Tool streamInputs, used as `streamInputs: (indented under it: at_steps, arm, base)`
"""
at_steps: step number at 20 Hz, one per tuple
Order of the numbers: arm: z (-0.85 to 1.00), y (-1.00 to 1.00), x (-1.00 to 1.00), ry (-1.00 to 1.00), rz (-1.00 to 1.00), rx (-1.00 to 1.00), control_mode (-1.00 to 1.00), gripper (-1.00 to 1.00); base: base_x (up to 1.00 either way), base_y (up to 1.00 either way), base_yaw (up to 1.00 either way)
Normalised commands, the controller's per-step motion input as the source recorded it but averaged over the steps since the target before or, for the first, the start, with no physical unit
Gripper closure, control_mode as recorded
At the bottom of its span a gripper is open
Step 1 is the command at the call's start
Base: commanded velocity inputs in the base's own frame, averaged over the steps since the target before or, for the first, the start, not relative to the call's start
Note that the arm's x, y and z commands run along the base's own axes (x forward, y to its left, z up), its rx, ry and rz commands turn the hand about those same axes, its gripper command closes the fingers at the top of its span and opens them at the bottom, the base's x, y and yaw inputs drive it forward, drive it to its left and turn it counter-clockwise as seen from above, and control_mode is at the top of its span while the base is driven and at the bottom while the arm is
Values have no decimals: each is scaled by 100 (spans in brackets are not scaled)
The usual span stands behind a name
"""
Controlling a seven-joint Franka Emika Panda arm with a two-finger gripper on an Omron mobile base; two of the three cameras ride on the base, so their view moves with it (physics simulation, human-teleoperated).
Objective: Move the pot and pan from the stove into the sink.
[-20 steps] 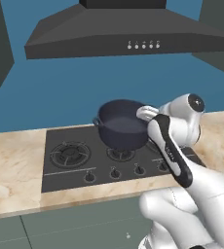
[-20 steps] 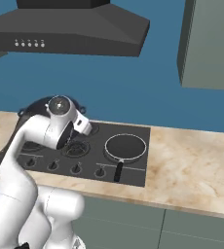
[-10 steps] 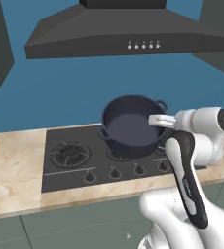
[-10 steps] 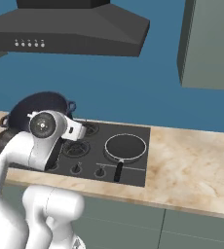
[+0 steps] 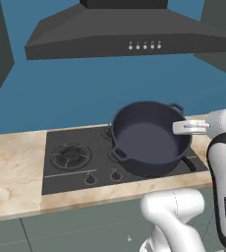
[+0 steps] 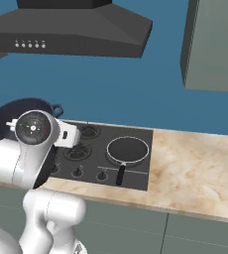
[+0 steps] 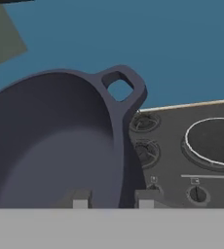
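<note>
Now that the pot (image 5: 149,140) is hanging higher above the stove (image 5: 70,160), the claw (image 7: 109,199) is clamping its rim; the pan (image 6: 128,150) is waiting.

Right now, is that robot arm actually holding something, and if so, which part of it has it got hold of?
Yes: the pot, lifted and tilted above the stove. The jaws pinch its rim wall, one finger inside and one outside, between the two loop handles.
</note>
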Motion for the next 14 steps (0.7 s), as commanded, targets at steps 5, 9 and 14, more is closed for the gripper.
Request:
streamInputs:
  at_steps: [5, 9, 14]
  arm:
    - [-4, 2, -24, -5, 2, -2, -100, 100]
    - [0, 0, 0, 0, 0, 0, -100, 100]
    - [0, 0, 0, 0, 0, 0, 100, 100]
  base:
    - [0, 0, 0]
    - [0, 0, 0]
    - [-47, 0, 0]
